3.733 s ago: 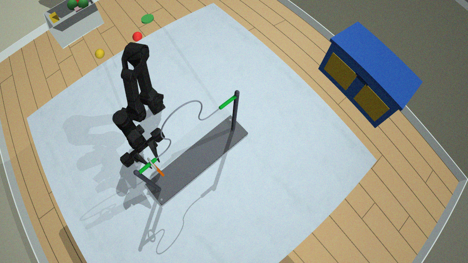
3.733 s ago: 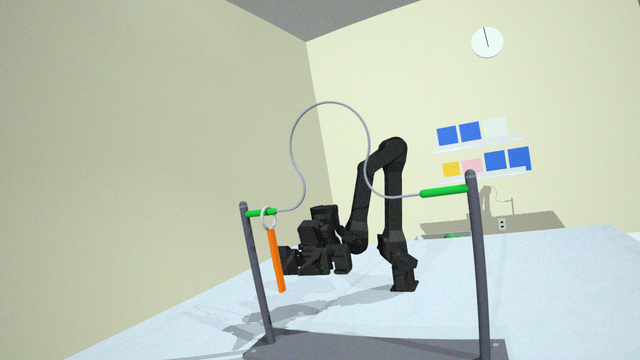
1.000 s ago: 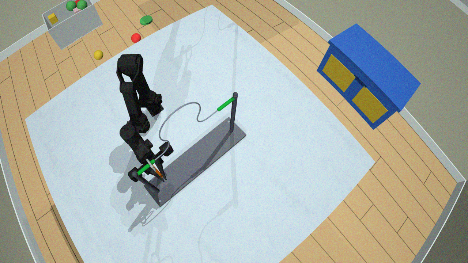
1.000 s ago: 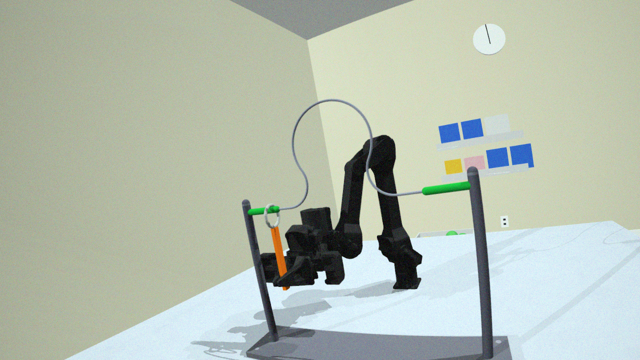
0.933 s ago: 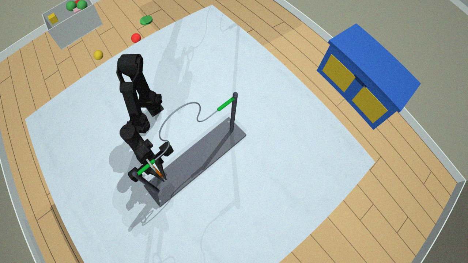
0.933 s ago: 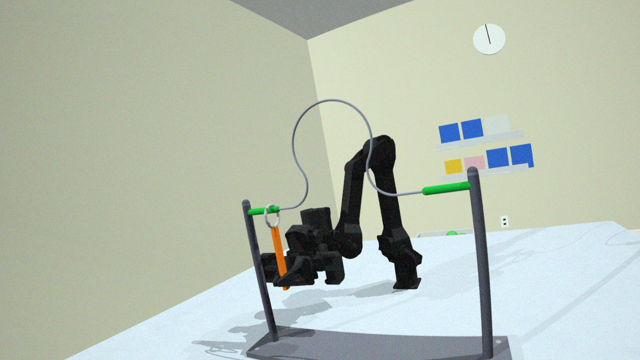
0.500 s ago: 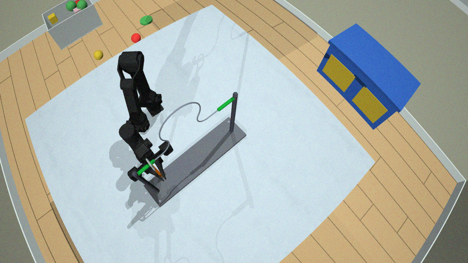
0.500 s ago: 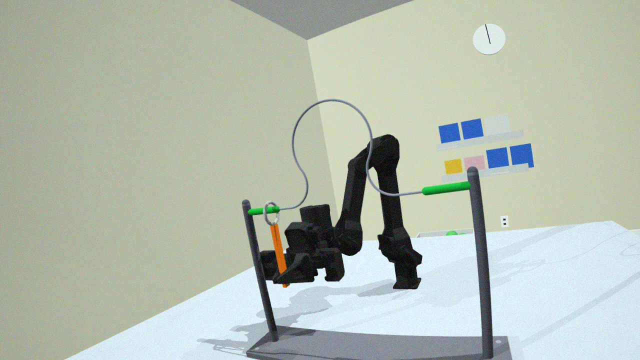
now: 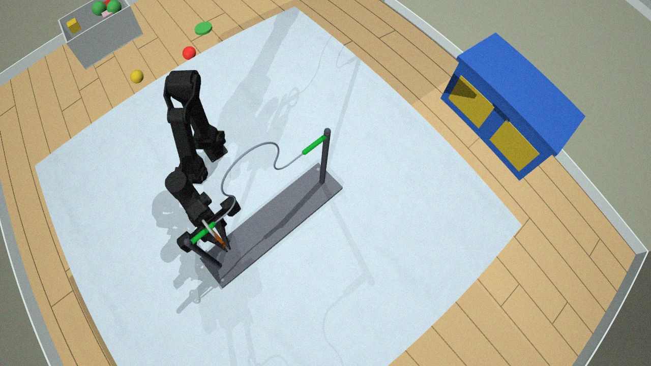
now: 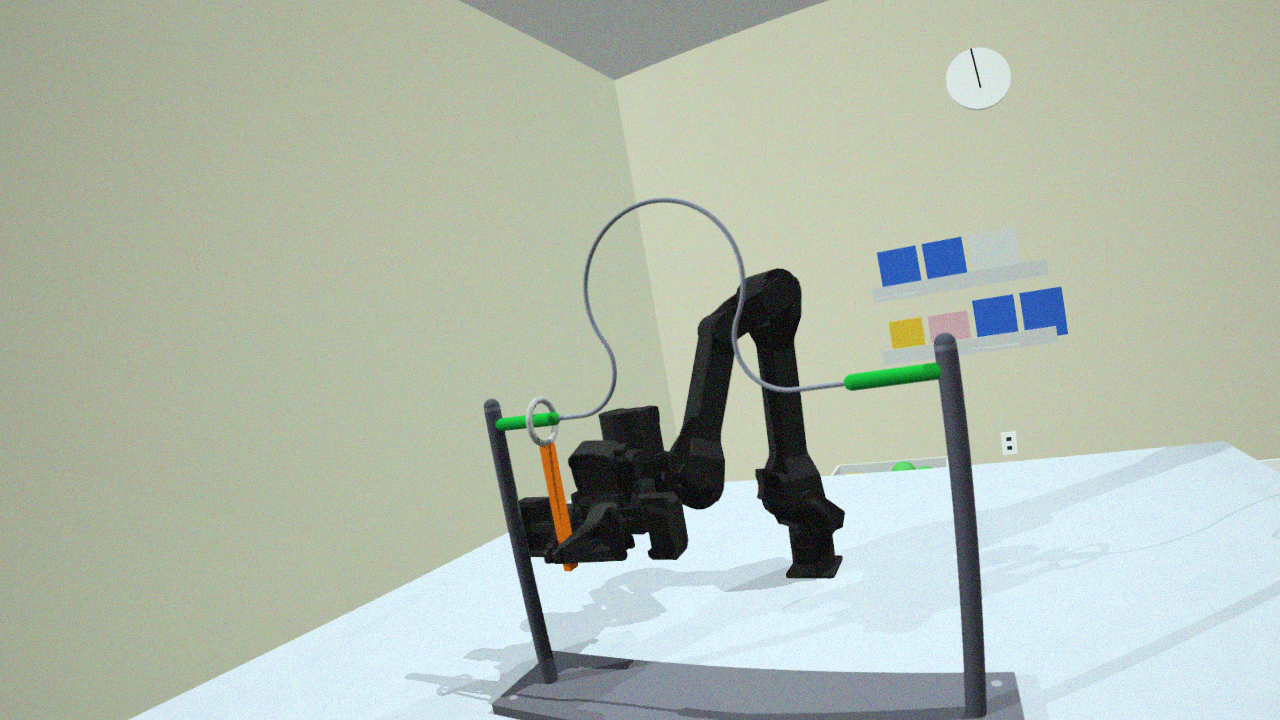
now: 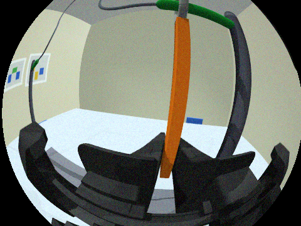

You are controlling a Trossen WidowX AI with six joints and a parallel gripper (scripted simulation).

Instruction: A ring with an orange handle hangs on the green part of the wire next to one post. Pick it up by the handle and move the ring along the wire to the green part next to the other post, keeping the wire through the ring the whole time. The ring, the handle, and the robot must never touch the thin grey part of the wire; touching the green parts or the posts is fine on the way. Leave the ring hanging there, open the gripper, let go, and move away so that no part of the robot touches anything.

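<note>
The pale ring (image 9: 205, 224) (image 10: 542, 442) (image 11: 183, 10) is around the green part (image 9: 198, 236) (image 10: 512, 423) (image 11: 207, 13) by the near post (image 9: 207, 255) (image 10: 523, 555) (image 11: 242, 72). In the exterior view the green part crosses near the ring's middle. The orange handle (image 9: 218, 237) (image 10: 554, 483) (image 11: 181, 78) hangs below, slightly tilted. My gripper (image 9: 227, 249) (image 10: 562, 553) (image 11: 167, 137) is shut on its lower part. The grey wire (image 10: 664, 200) arches to the other green part (image 9: 314, 145) (image 10: 895, 376) (image 11: 35, 64) by the far post (image 9: 324, 159) (image 10: 962, 519).
Both posts stand on a dark base plate (image 9: 273, 213) (image 10: 769, 694). In the top view a gripper side part is close to the near post; contact is unclear. A blue cabinet (image 9: 523, 86), a grey bin (image 9: 107, 43) and small balls are beyond the pale mat (image 9: 409, 218).
</note>
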